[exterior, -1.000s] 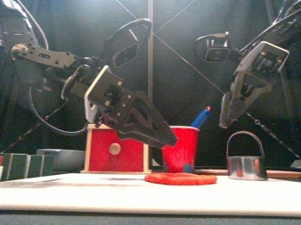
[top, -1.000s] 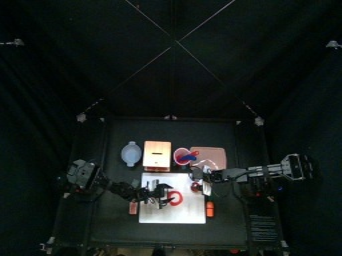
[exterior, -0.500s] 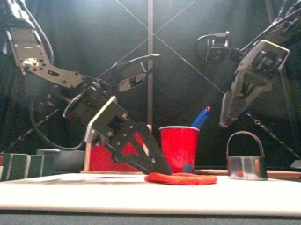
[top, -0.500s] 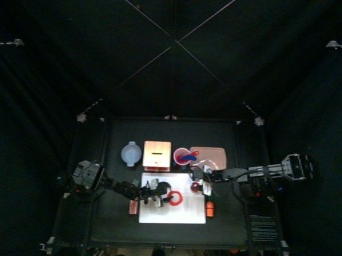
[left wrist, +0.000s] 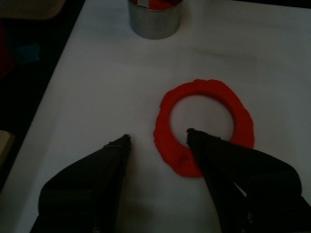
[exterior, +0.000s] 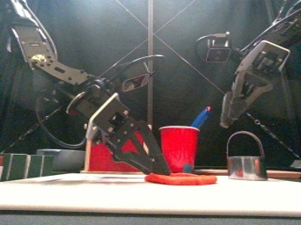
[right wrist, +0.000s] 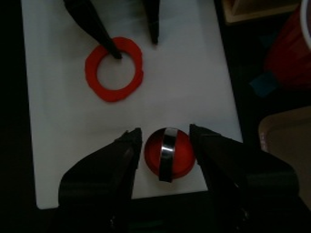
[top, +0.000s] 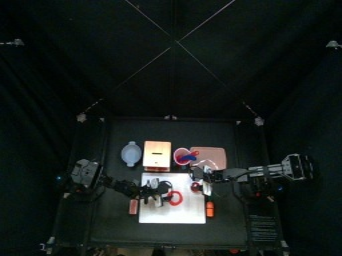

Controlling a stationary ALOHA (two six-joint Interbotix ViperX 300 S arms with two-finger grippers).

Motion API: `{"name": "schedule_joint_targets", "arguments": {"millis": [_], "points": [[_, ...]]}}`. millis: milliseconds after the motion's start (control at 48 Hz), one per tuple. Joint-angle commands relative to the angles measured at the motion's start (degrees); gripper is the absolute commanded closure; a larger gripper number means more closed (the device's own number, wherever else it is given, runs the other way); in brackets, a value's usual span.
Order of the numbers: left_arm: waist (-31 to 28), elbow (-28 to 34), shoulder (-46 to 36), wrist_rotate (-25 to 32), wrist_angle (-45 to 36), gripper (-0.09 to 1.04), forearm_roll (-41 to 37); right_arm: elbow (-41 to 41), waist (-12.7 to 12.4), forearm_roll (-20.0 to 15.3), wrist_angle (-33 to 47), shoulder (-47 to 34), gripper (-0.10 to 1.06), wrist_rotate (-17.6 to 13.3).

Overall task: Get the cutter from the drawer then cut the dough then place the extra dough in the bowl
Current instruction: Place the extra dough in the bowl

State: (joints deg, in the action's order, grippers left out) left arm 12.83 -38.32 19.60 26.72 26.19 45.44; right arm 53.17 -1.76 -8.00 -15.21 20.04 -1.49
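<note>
- We judge the cutting done: the cutter (exterior: 245, 167) stands on the white board (left wrist: 109, 73), right of the dough ring (left wrist: 170, 146).
- Left to do: move the ring to the bowl (top: 128, 153), far left on the worktop.
- The left claw (left wrist: 158, 138) is wide and straddles the ring's rim. The right claw (right wrist: 165, 135) is wide and over the cutter.
- The right wrist view shows the red disc inside the cutter. Only the front view shows the right claw well above it.
</note>
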Motion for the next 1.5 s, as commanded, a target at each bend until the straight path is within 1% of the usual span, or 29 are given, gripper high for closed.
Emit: {"name": "schedule_joint_targets", "arguments": {"millis": [21, 83, 208, 375, 542, 625, 688, 750, 771, 875, 938, 1042, 1083, 1167, 1271, 1354, 1438, 1500], "points": [[0.1, 0.3, -1.0, -0.1, -0.4, 0.18, 0.2, -0.5, -0.2, -0.1, 0.4, 1.0, 0.14, 0.0], [0.1, 0.3, -1.0, 0.0, -0.5, 0.25, 0.1, -0.5, -0.2, -0.1, 0.4, 1.0, 0.14, 0.0], [0.0, -0.1, -1.4, 0.3, -0.4, 0.32, -1.3, -0.5, -0.4, -0.1, 0.4, 1.0, 0.14, 0.0], [0.4, -0.3, -3.0, 0.0, 2.0, 0.34, -5.4, -0.5, -0.5, -0.1, 0.4, 0.9, 0.14, 0.0], [-0.1, -0.9, -5.2, 0.4, 5.9, 0.34, -7.0, -0.4, -0.5, -0.1, 0.4, 0.9, 0.14, 0.0], [-0.8, -1.8, -8.4, 0.6, 7.9, 0.34, -8.0, -0.4, -0.6, -0.1, 0.4, 0.9, 0.14, 0.1], [-2.0, -3.2, -12.5, 1.9, 9.9, 0.34, -9.2, -0.4, -0.9, 0.1, 0.4, 0.9, 0.14, 0.1], [-3.3, -4.6, -16.7, 4.6, 11.6, 0.34, -9.7, -0.4, -1.0, 0.1, 0.4, 0.9, 0.14, 0.1], [-4.4, -5.4, -19.3, 6.2, 12.3, 0.34, -9.7, -0.4, -1.1, 0.1, 0.5, 0.9, 0.14, 0.1], [-6.9, -7.6, -26.5, 12.0, 13.2, 0.34, -9.1, -0.7, -1.2, 0.1, 0.7, 0.9, 0.14, 0.1], [-8.2, -8.9, -31.1, 15.5, 13.4, 0.33, -8.3, -0.7, -1.2, 0.3, 1.3, 0.9, 0.14, 0.2], [-9.5, -11.9, -37.9, 19.2, 13.9, 0.33, -5.3, -0.7, -1.2, 0.6, 2.7, 0.9, 0.14, 0.3], [-10.3, -14.2, -41.1, 20.5, 14.9, 0.33, -3.3, -0.5, -1.2, 0.9, 3.8, 0.8, 0.14, 0.3], [-11.7, -19.8, -48.0, 21.8, 18.4, 0.33, 1.1, -0.1, -1.1, 1.3, 5.6, 0.8, 0.14, 0.3], [-12.7, -27.9, -57.1, 21.6, 23.2, 0.33, 6.8, 0.5, -1.1, 1.9, 6.0, 0.7, 0.14, 0.3], [-13.3, -33.8, -62.9, 21.6, 24.3, 0.33, 11.9, 0.9, -1.1, 2.2, 6.2, 0.7, 0.14, 0.3], [-13.8, -36.5, -64.2, 21.5, 23.2, 0.33, 16.1, 1.0, -1.1, 2.4, 6.6, 0.7, 0.14, 0.3], [-14.4, -36.9, -62.8, 21.6, 21.4, 0.31, 17.8, 1.0, -1.2, 3.1, 7.0, 0.7, 0.14, 0.4]]}}
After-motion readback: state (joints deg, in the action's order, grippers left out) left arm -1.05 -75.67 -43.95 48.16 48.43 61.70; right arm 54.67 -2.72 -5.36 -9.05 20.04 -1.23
